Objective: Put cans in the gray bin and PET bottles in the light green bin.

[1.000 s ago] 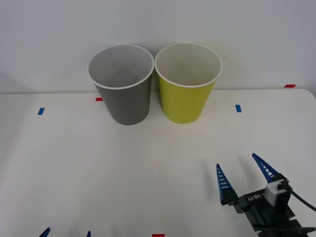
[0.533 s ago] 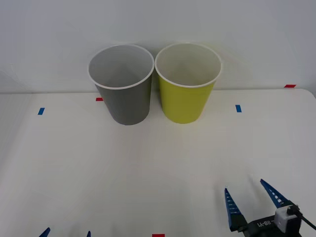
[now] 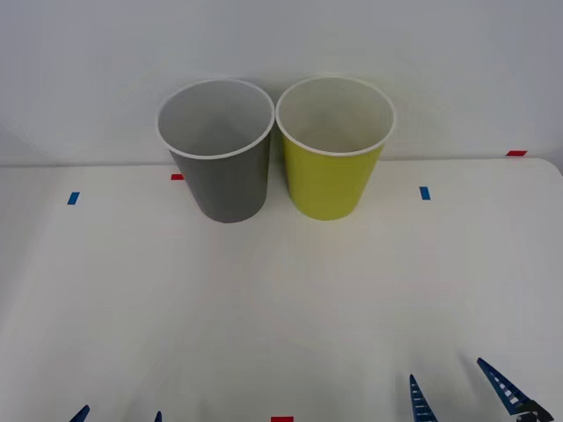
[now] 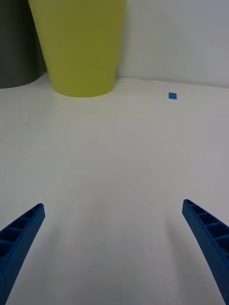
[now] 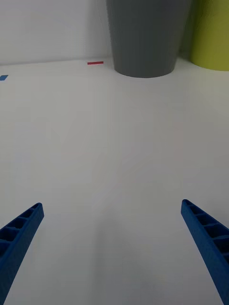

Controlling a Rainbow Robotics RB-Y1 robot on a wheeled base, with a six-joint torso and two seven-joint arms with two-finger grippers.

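Hovering spread and empty near the table's front edge, the right gripper (image 3: 457,393) and left gripper (image 3: 119,414) are facing the gray bin (image 3: 220,154) and light green bin (image 3: 332,149) well ahead; sorting seems finished, with nothing loose to grasp.

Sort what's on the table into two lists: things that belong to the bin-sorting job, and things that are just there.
Part of the job:
- gray bin, standing upright
- light green bin, upright beside it
- right gripper, open, at the table's near edge
- left gripper, open, at the near edge

Just there:
- blue tape marks
- red tape marks
- white table
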